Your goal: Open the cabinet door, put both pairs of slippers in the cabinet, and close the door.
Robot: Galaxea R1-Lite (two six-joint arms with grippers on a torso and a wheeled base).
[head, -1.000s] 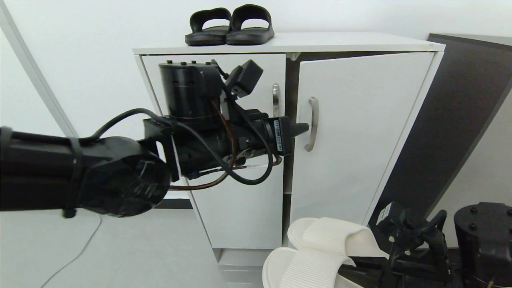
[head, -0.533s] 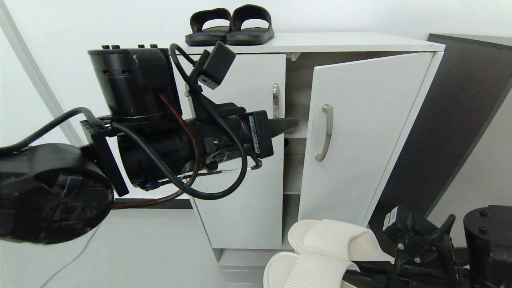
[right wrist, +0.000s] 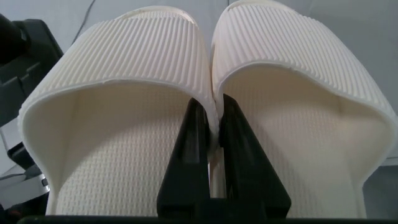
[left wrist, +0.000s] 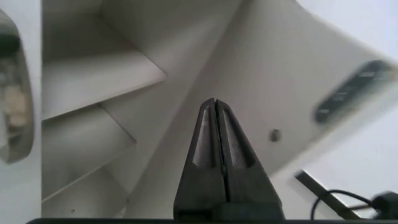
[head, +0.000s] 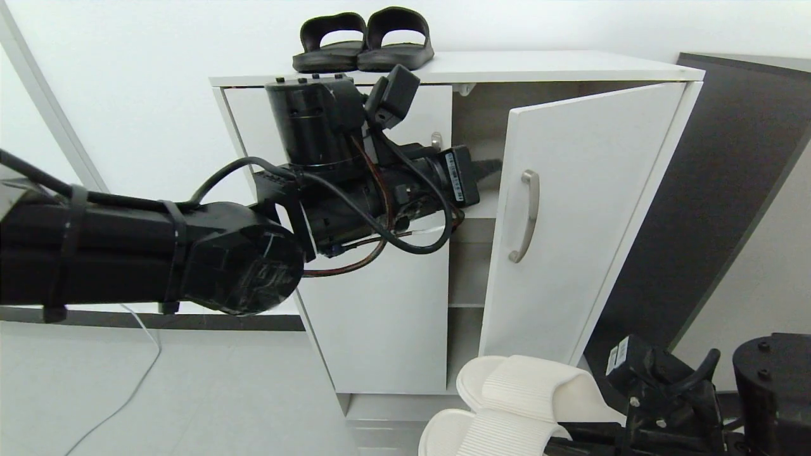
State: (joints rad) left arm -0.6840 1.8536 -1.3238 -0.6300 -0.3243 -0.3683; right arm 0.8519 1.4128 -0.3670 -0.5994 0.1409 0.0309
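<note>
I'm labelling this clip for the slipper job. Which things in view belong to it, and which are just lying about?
Belongs: cabinet, its part-open right door, black slippers on top, white slippers clamped in the right gripper, shut left gripper at the opening.
Lying about: floor cable, dark panel beside the cabinet.

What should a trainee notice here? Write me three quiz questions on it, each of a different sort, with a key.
1. True or false: the black slippers lie inside the cabinet.
2. How does the right door stand: A shut, B partly open, C taken off?
3. Fill in: the right tool is shut on the ___.

Key: 1 false, they lie on top of it. 2 B. 3 white slippers.
</note>
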